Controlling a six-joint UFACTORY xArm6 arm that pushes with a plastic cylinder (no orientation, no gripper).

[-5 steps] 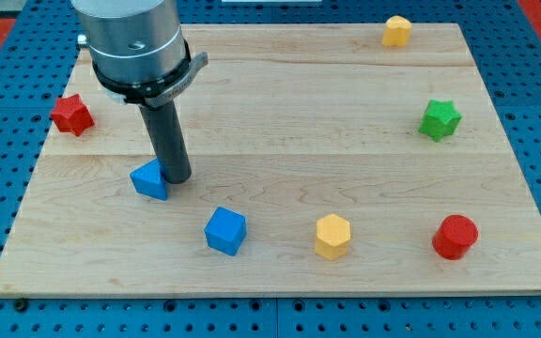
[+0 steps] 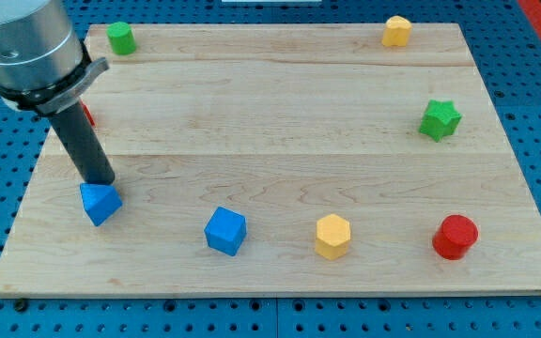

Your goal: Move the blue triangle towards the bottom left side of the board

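My tip (image 2: 101, 181) rests against the upper edge of the blue triangle (image 2: 100, 203), which lies near the view's left edge of the wooden board (image 2: 280, 122), toward the bottom; the rod has no jaws and holds nothing. To the triangle's right, along the bottom, sit a blue cube (image 2: 225, 231), a yellow hexagon (image 2: 332, 236) and a red cylinder (image 2: 455, 236). A green star (image 2: 440, 119) lies at the right, a yellow block (image 2: 396, 31) and a green block (image 2: 120, 38) at the top, and a red block (image 2: 87, 115) peeks from behind the rod.

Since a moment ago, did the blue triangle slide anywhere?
Yes. The blue triangle slid toward the view's left and slightly down, farther from the unmoved blue cube. My tip touches its top edge.
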